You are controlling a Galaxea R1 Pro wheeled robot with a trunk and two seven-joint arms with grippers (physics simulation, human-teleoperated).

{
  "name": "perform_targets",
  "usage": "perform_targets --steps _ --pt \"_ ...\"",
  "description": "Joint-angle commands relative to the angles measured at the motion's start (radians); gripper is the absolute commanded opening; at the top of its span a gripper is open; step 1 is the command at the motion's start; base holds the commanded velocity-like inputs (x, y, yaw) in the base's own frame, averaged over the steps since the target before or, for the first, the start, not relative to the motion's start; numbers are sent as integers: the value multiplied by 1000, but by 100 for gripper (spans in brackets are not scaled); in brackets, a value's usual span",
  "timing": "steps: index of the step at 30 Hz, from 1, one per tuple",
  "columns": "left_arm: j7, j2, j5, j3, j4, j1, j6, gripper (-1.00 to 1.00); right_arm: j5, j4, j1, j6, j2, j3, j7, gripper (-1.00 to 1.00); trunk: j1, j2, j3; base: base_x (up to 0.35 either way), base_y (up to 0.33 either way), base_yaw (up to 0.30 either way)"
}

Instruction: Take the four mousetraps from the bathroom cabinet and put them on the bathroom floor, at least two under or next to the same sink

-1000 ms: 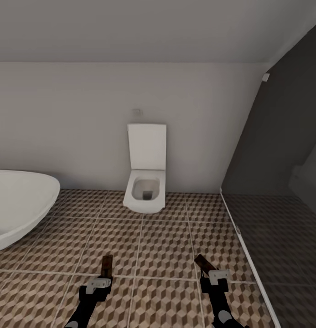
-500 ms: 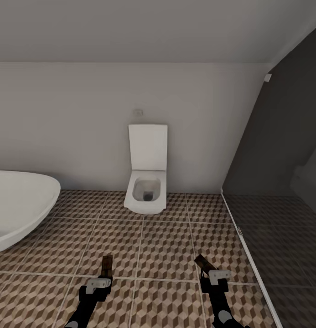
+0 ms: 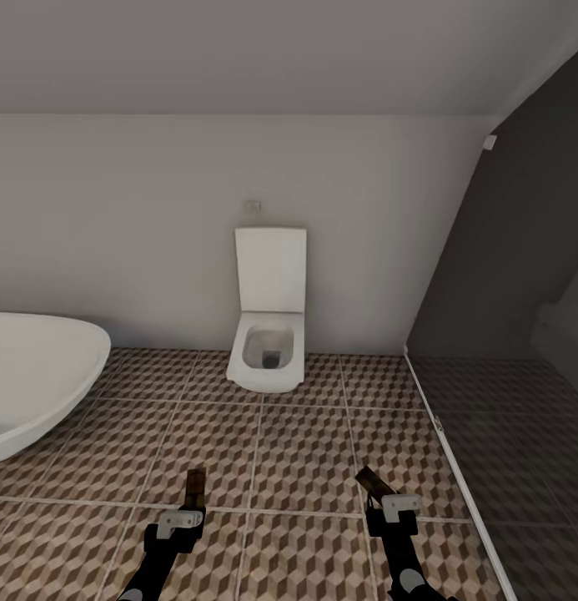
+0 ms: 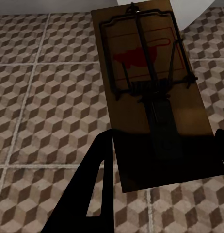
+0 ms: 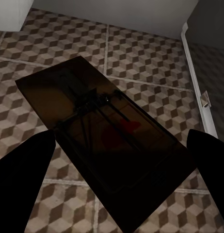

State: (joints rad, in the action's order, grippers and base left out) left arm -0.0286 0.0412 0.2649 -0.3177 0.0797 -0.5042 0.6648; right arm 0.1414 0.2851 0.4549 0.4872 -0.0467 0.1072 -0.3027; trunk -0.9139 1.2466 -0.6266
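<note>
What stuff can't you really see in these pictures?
- Bathtub: head view, cut off by the picture's left edge.
- Mousetrap in the right gripper: right wrist view, too dark to make out its wires.
- Mousetrap in the left gripper: left wrist view, its near end is lost in shadow.
- White shape at the right: head view, dimmed by the dark glass panel, cannot tell what it is.

Head: bathroom floor (image 3: 305, 434) viewed forward-down, far | wrists: same tiles viewed steeply, close | shared: floor near glass partition (image 3: 522, 334)
</note>
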Motion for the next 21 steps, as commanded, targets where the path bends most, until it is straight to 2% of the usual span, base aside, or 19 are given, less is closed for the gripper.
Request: perform_targets --steps 1,9,21 --pt "-9 0 4 -9 0 0 3 -100 10 -1 1 -1 0 3 -10 -100 0 0 -1 0 0 0" --pt "-8 0 4 -9 0 0 2 -100 10 -1 1 -1 1 3 -10 -100 0 0 -1 48 48 0" --pt "-8 0 4 -9 0 0 1 -100 10 -1 1 -1 1 3 -10 -100 0 0 -1 155 242 0"
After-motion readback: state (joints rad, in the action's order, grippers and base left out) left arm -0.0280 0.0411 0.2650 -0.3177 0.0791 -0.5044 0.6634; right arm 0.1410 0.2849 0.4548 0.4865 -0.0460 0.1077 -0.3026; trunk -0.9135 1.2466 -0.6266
